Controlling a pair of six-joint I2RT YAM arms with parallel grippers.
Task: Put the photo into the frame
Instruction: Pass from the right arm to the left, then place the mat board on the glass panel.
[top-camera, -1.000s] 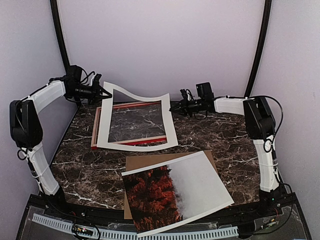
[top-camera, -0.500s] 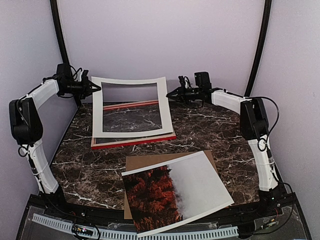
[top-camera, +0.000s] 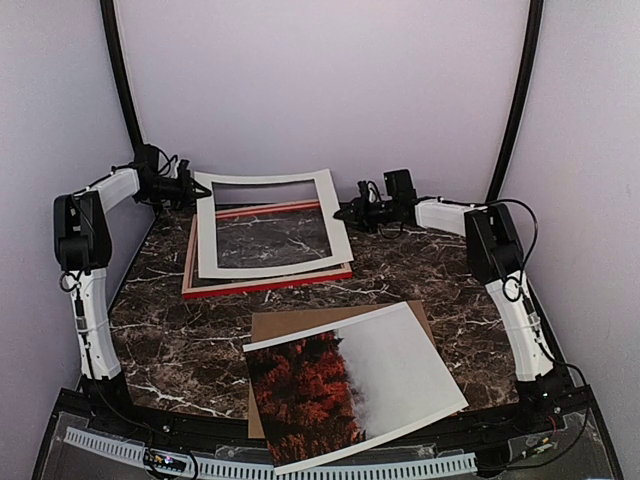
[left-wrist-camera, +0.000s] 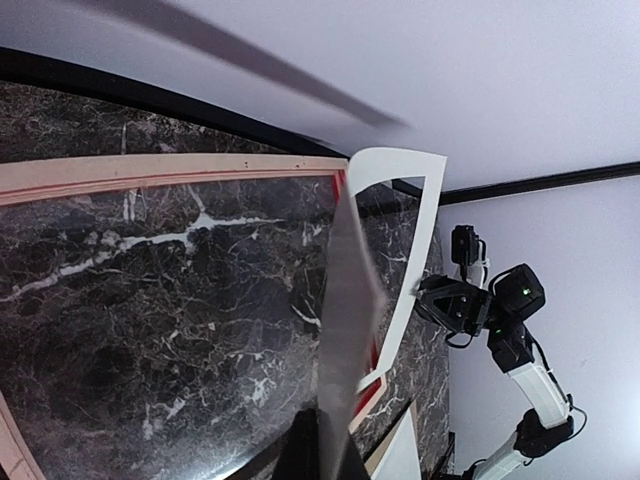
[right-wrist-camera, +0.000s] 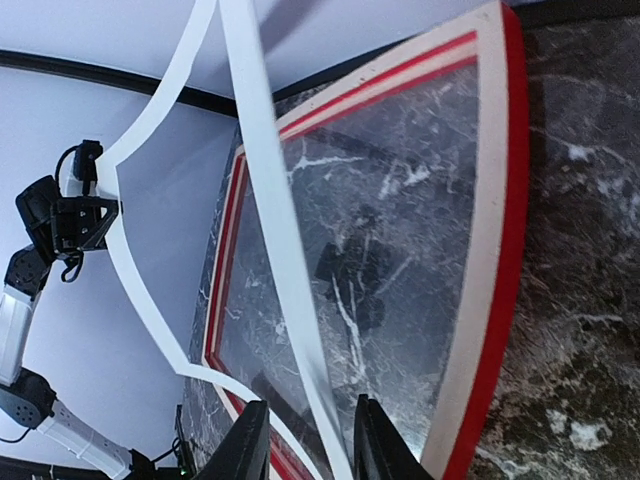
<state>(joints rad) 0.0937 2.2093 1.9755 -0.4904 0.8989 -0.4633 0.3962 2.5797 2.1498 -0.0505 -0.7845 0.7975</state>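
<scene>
White mat (top-camera: 207, 230): pinched by your left gripper (top-camera: 190, 187), right gripper (top-camera: 345, 213) parted around it, tipped over the frame (top-camera: 265, 284), likely being lowered onto it.

1. We note a white card mat border (top-camera: 206, 230) with a cut-out window, tilted at the far side, its far edge raised.
2. A plain brown backing board (top-camera: 280, 323) lies flat nearer us, only its far strip and parts of its sides showing.
3. Beneath both we see a dark white-veined marble table (top-camera: 400, 260); around it, lilac walls (top-camera: 320, 90) and black curved poles (top-camera: 117, 70).
</scene>
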